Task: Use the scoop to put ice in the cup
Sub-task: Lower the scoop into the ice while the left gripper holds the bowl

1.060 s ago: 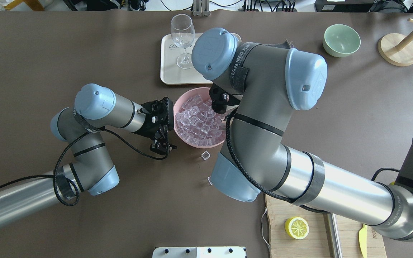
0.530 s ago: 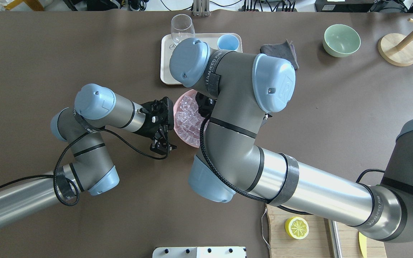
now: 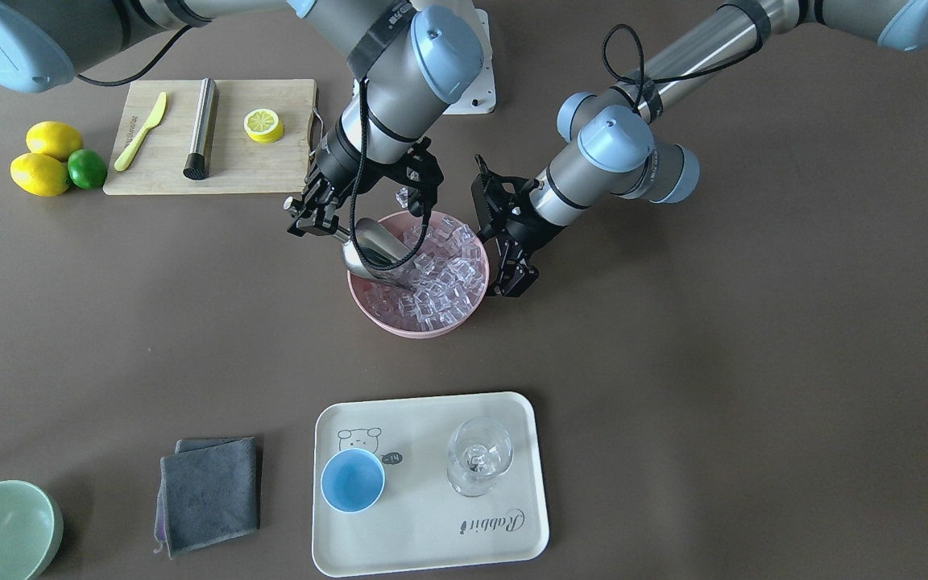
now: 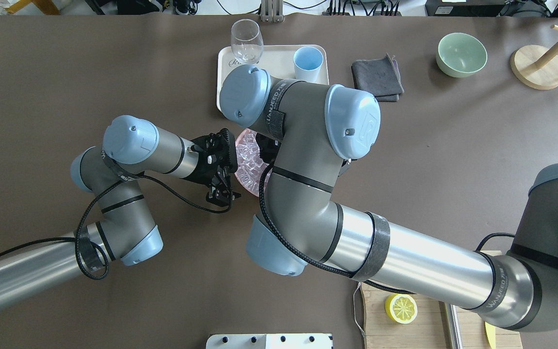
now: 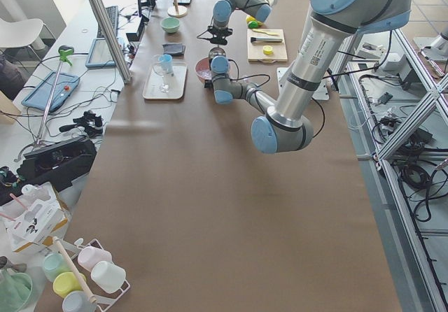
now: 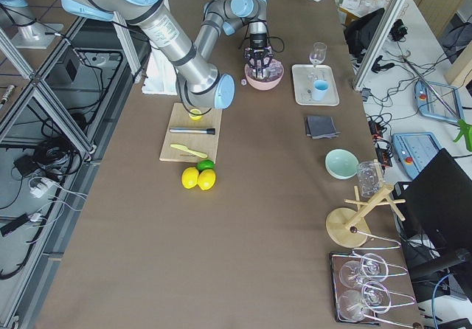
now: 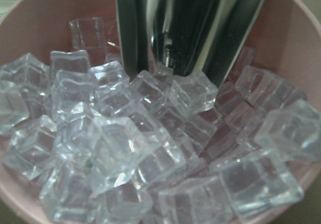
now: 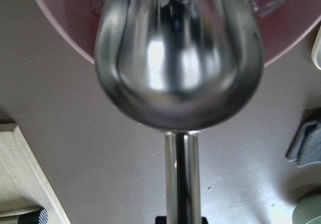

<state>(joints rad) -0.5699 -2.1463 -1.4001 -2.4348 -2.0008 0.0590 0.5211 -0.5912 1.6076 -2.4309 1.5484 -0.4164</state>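
The ice (image 3: 441, 272) fills a pink bowl (image 3: 399, 322) at mid-table. My right gripper (image 3: 315, 216) is shut on the handle of the silver scoop (image 3: 371, 251). The scoop tilts down with its open mouth among the cubes at the bowl's side. The left wrist view shows the scoop's mouth (image 7: 190, 28) resting on the ice (image 7: 150, 148). The right wrist view shows its rounded back (image 8: 178, 58). My left gripper (image 3: 504, 250) is open and empty beside the bowl's opposite rim. The light-blue cup (image 3: 352, 480) stands empty on the cream tray (image 3: 432, 532).
A clear glass (image 3: 478, 455) shares the tray. A grey cloth (image 3: 210, 482) and a pale green bowl (image 3: 1, 530) lie nearby. A cutting board (image 3: 271, 173) holds a half lemon, a knife and a steel cylinder (image 3: 200, 127). One loose cube (image 3: 403, 196) lies behind the pink bowl.
My right arm has swung leftward in the overhead view, over the pink bowl, and now hides most of it while the cup shows. The left arm has barely moved.
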